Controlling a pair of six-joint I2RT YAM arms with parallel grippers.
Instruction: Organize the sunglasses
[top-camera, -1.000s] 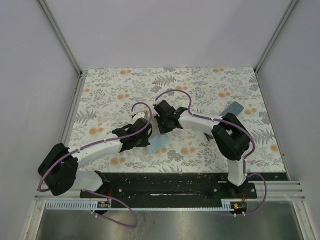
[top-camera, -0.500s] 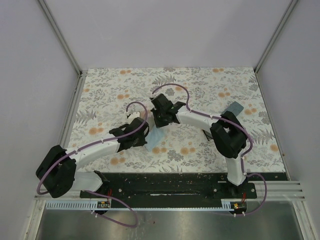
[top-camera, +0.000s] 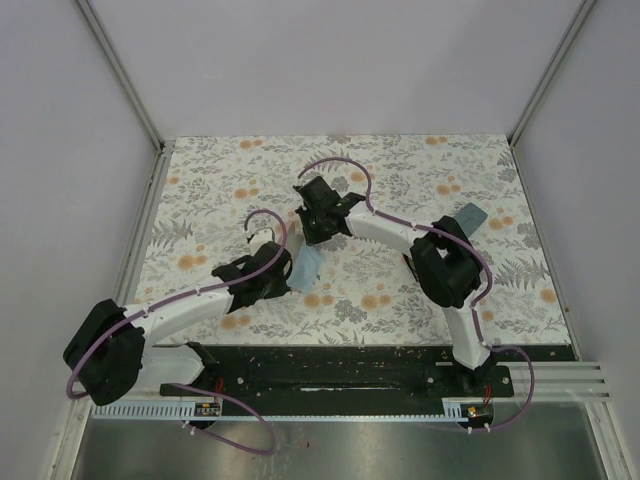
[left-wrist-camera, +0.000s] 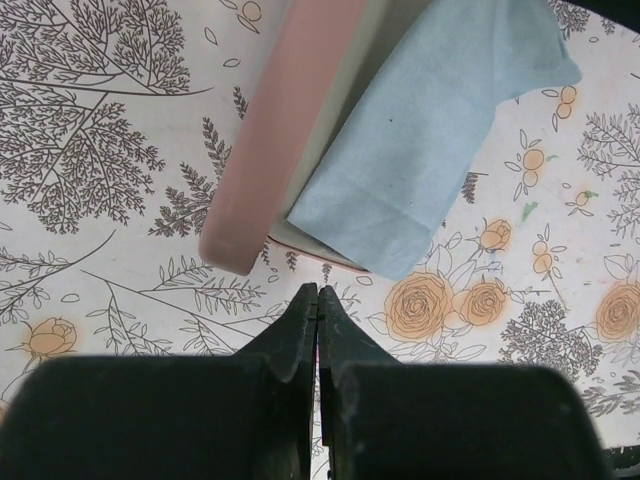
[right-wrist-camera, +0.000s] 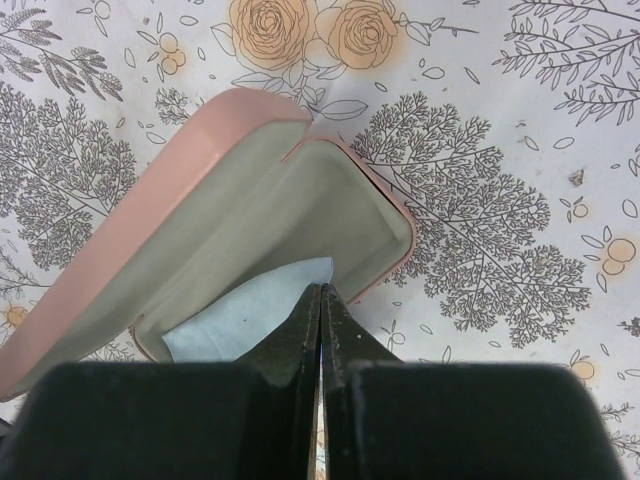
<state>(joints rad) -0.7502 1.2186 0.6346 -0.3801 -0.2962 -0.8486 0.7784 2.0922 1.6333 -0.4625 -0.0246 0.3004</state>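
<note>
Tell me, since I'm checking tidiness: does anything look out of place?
Yes. The light blue cloth spills out of the open pink case. It drapes past the rim over the floral table instead of lying folded inside.

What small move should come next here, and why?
Likely open the shut left gripper and pinch the light blue cloth where it spills over the rim of the open pink case, to tuck it inside; the lid could not shut over it.
</note>
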